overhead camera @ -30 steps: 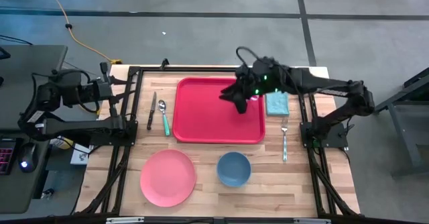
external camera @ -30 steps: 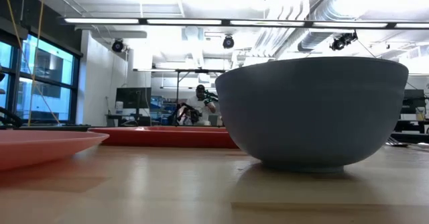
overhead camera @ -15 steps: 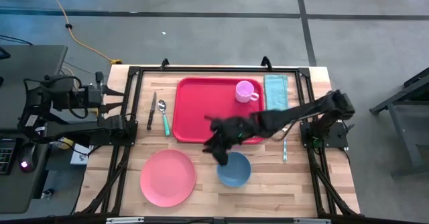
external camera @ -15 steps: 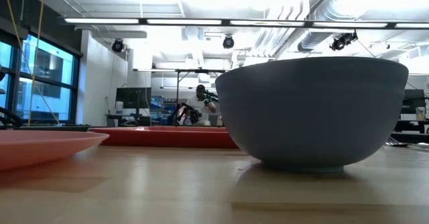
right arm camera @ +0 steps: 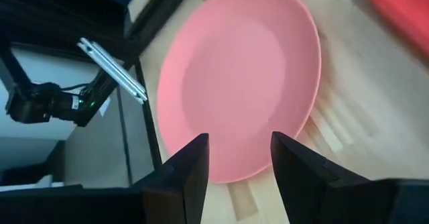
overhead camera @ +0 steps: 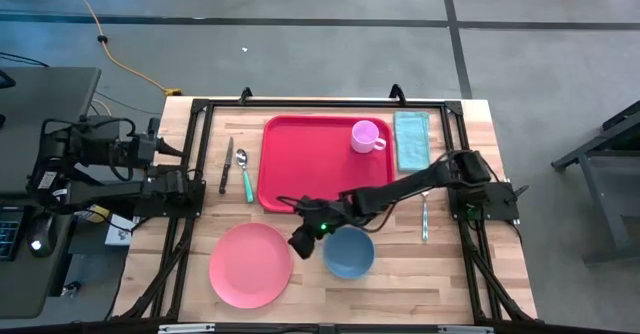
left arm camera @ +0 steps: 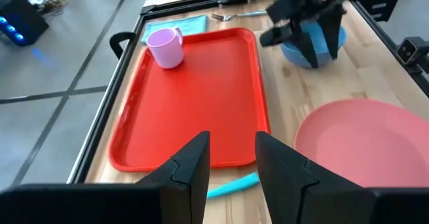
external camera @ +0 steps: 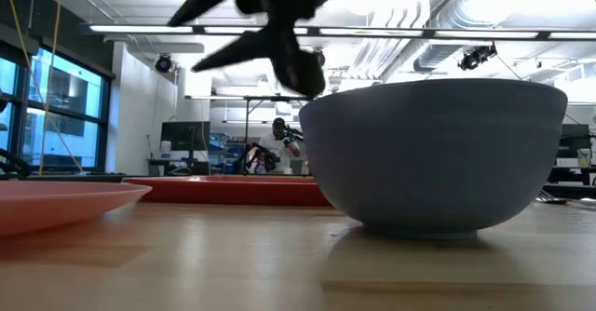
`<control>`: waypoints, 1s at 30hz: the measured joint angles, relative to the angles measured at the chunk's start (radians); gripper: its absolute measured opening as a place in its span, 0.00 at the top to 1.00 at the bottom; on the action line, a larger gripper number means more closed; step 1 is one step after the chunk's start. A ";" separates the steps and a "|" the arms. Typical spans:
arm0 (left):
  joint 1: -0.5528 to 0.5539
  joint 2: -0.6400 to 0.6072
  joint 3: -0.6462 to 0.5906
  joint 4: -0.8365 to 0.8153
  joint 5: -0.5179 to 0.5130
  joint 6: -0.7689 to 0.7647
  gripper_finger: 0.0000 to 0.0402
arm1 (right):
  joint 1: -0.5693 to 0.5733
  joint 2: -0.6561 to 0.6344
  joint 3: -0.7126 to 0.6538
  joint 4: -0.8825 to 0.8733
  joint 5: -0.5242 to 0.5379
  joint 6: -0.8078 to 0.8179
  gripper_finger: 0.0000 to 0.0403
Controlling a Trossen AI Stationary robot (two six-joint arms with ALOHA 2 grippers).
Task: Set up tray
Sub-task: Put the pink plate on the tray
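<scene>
With the cup point(overhead camera: 366, 136) on the tray point(overhead camera: 300, 184), the empty, parted right gripper point(overhead camera: 300, 242) hovers between bowl point(overhead camera: 349, 253) and plate point(overhead camera: 250, 264), at the tray's six o'clock, likely needing to descend onto one; the left gripper point(left arm camera: 231, 167) waits, released.

Red tray point(overhead camera: 300, 179) bearing a pale pink mug point(overhead camera: 366, 137) at its far right corner, on a light wooden table point(overhead camera: 450, 274) with visible plank seams and a black frame point(overhead camera: 200, 154); beside the tray's right edge lies a teal cloth point(overhead camera: 411, 140), and beside its left edge a spoon with a teal handle point(overhead camera: 244, 175) and a dark-handled knife point(overhead camera: 226, 167). Near the table's front edge stand a salmon-pink plate point(overhead camera: 251, 265) and a blue bowl point(overhead camera: 349, 253), the latter grey-blue in the low view. Both arms are black, the right gripper point(overhead camera: 303, 241) showing a small green light.
</scene>
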 joint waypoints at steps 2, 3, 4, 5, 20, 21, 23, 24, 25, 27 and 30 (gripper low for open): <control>0.000 0.000 0.000 0.003 0.006 0.001 0.62 | -0.010 0.028 0.000 0.009 -0.026 0.033 0.65; 0.000 0.000 0.000 0.004 0.006 0.003 0.62 | -0.015 0.040 0.000 0.019 -0.039 0.047 0.65; 0.000 0.000 0.000 0.004 0.006 0.003 0.62 | -0.019 0.049 0.000 0.020 -0.044 0.055 0.65; 0.000 0.000 0.000 0.004 0.005 0.003 0.62 | -0.022 0.058 0.000 0.030 -0.045 0.058 0.65; 0.000 0.000 0.000 0.008 0.006 0.029 0.62 | -0.041 0.071 0.000 0.259 0.000 -0.051 0.65; 0.000 0.000 0.000 0.008 0.006 0.029 0.62 | -0.040 0.071 0.001 0.271 0.018 -0.050 0.65; 0.000 0.000 0.000 0.008 0.006 0.030 0.62 | -0.039 0.071 0.001 0.255 0.049 -0.024 0.65; 0.000 0.000 0.000 0.008 0.006 0.029 0.62 | -0.040 0.071 0.001 0.233 0.057 -0.012 0.65; 0.000 0.000 0.000 0.008 0.006 0.030 0.62 | -0.042 0.071 0.001 0.213 0.058 -0.004 0.65; 0.000 0.000 0.000 0.008 0.006 0.030 0.62 | -0.044 0.072 0.001 0.188 0.056 0.003 0.65; 0.000 0.000 0.000 0.008 0.006 0.030 0.62 | -0.044 0.072 0.001 0.167 0.056 0.011 0.65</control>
